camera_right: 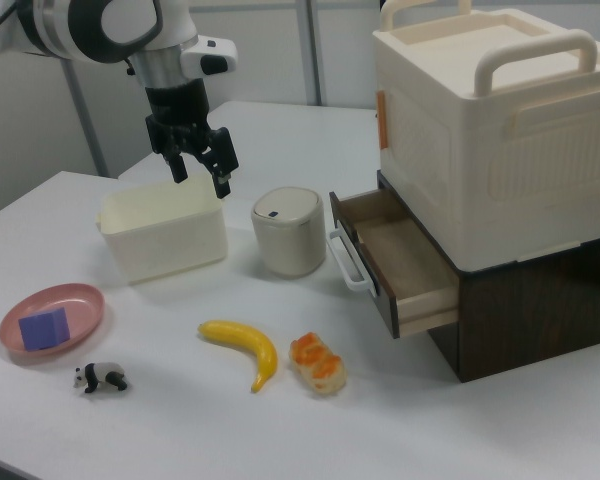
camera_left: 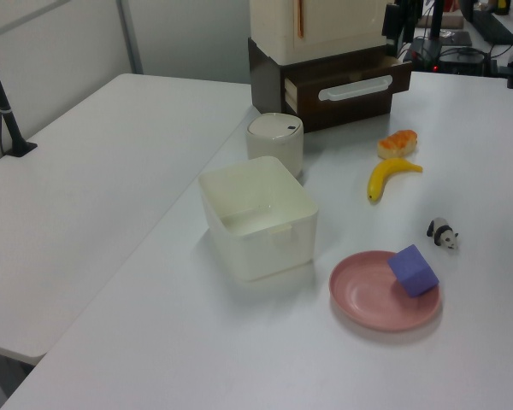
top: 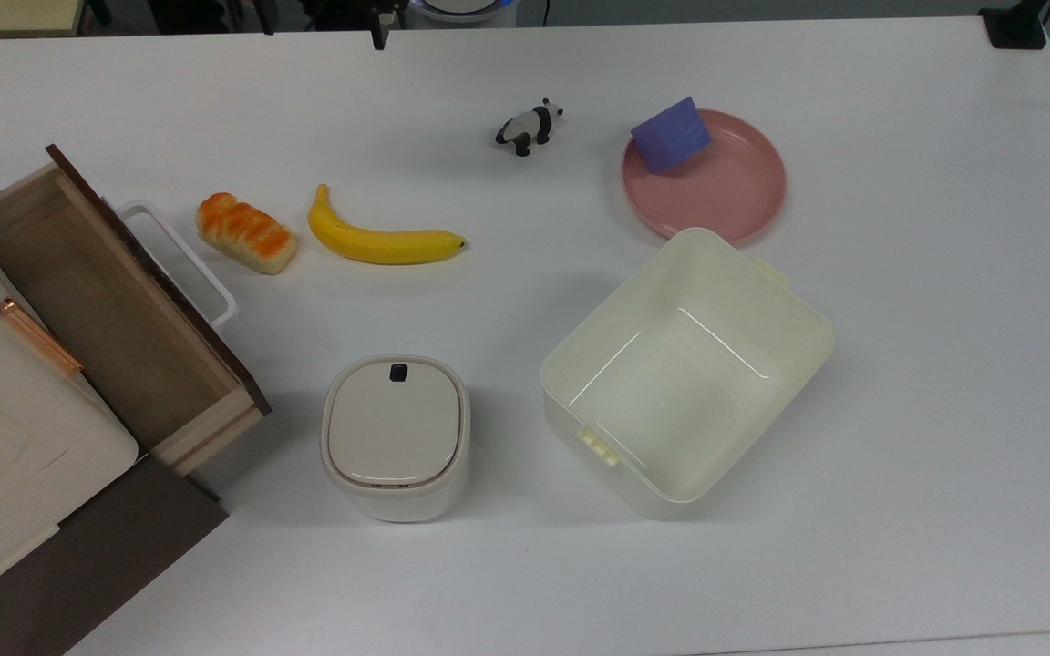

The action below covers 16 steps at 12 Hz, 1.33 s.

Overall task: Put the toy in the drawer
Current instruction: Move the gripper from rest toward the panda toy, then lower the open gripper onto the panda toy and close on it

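Bright, even overhead light washes the white counter (top: 899,383), leaving soft, faint shadows beside each object. Thin glare lines glint inside the cream bin (top: 684,374) in the top view. The left view looks slightly hazy and soft; the right view is crisper, with mild softness in its background.

white table (top: 899,410), toy (top: 530,126), banana (top: 384,239), plate (top: 725,191)

The black-and-white panda toy (top: 530,126) stands on the table, well apart from the open drawer (top: 115,310).
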{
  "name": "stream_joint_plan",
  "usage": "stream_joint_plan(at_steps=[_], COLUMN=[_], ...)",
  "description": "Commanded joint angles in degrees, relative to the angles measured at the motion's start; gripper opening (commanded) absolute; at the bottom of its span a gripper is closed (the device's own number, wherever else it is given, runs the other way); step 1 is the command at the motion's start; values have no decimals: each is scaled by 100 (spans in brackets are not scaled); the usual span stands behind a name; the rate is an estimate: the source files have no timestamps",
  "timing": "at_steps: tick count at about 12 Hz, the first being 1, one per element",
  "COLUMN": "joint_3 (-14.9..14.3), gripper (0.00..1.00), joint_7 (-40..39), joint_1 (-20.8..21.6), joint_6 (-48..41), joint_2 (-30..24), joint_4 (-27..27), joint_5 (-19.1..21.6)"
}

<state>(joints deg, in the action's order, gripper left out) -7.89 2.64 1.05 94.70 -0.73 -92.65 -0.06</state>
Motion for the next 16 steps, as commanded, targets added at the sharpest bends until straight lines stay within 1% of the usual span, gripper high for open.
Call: stream_joint_plan(at_steps=[1,2,4,6,7,8,9,10,12,14,15,16], joint_3=[-98,-98,-98,-98,-72,76,208,253,638,946,1087,1158], gripper=[100,100,100,100,100,100,100,100,100,100,100,100], joint_7=[-132,-150,-386,-422,-431,-422,-361,-161,864,1753,2062,2404], joint_1=[123,123,132,158,184,185,176,184,185,185,185,185], joint_6=[-250,-250,-241,-241,-250,-233,-224,-198,-6,206,303,347], joint_2=[-94,-94,-94,-103,-138,-155,-156,-156,-156,-156,-156,-147], joint_4=[-122,-122,-122,-166,-340,-499,-613,-727,-1122,-1553,-1746,-1896], joint_5=[24,24,-160,-327,-432,-616,-670,-670,-670,-670,-688,-688])
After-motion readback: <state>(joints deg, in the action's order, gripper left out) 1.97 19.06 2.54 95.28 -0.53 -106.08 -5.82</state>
